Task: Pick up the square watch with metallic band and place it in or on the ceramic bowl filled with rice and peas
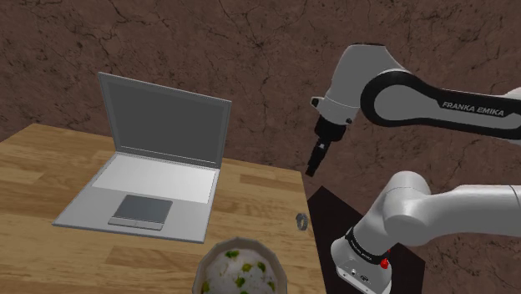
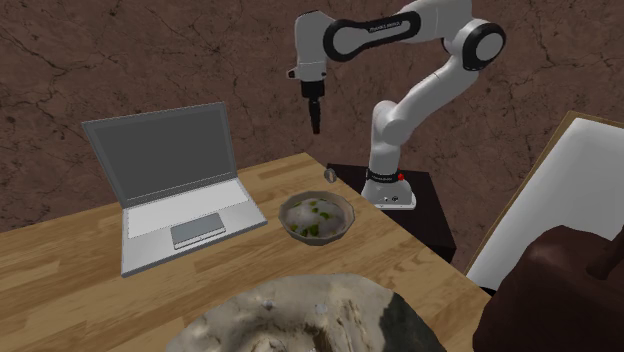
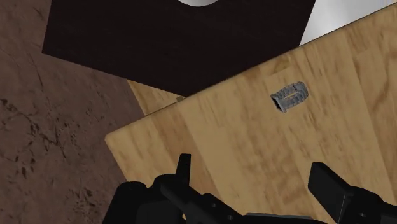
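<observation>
The bowl (image 1: 205,266) of rice and peas sits on the wooden table (image 1: 50,159), close to the edge that meets the dark stand (image 1: 330,205). The watch (image 1: 301,221) lies on the table just beyond the bowl, toward the corner by the stand. It is clear of the bowl's rim and nothing touches it. In the second exterior view the watch (image 2: 328,173) is a small grey speck behind the bowl (image 2: 336,232), at the table (image 2: 60,280) edge beside the stand (image 2: 430,215).

In the wrist view the watch (image 3: 289,97) shows as a grey ribbed band curled into a loop. It seems to lie on its side, its face too small to make out.

The gripper (image 1: 311,169) hangs in the air, pointing down, high above the table and farther from the bowl than the watch is. In the second exterior view the gripper (image 2: 318,128) stands over the watch, well above it. The fingers (image 3: 327,181) are spread apart with only bare table (image 3: 242,140) between them.

An open grey laptop (image 1: 150,179) stands on the side of the bowl away from the stand, its screen upright.
</observation>
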Tool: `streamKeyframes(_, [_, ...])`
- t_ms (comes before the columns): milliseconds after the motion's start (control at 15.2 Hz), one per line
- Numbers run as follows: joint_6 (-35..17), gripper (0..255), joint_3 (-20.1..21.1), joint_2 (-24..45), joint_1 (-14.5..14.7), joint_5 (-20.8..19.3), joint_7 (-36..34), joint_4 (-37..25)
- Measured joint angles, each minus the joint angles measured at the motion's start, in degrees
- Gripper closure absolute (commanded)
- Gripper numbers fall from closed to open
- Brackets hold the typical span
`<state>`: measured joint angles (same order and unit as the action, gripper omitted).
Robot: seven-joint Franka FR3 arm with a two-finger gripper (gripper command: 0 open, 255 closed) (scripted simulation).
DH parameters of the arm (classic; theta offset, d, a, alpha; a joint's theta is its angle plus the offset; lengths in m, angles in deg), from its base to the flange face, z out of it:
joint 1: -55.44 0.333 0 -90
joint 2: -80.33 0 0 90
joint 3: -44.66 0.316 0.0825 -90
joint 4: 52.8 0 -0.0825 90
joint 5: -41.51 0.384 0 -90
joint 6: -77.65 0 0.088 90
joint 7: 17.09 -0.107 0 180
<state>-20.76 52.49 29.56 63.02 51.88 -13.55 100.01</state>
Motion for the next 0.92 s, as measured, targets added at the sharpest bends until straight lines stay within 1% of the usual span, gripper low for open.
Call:
streamKeyframes(132, [-2.21, 0, 1.19, -1.37, 2.06, 1.60, 0.77, 3.50])
streamKeyframes(396, [-6.81, 0, 4.39, -3.65, 7.07, 5.68, 1.58, 10.06])
streamKeyframes(594, [-10.64, 0, 7.28, -4.21, 11.49, 9.31, 1.86, 14.13])
streamKeyframes(726, [-12.73, 0, 8.06, -3.77, 12.90, 10.47, 2.55, 15.70])
streamKeyframes(924, [-15.38, 0, 8.98, -3.22, 13.96, 11.75, 2.74, 17.79])
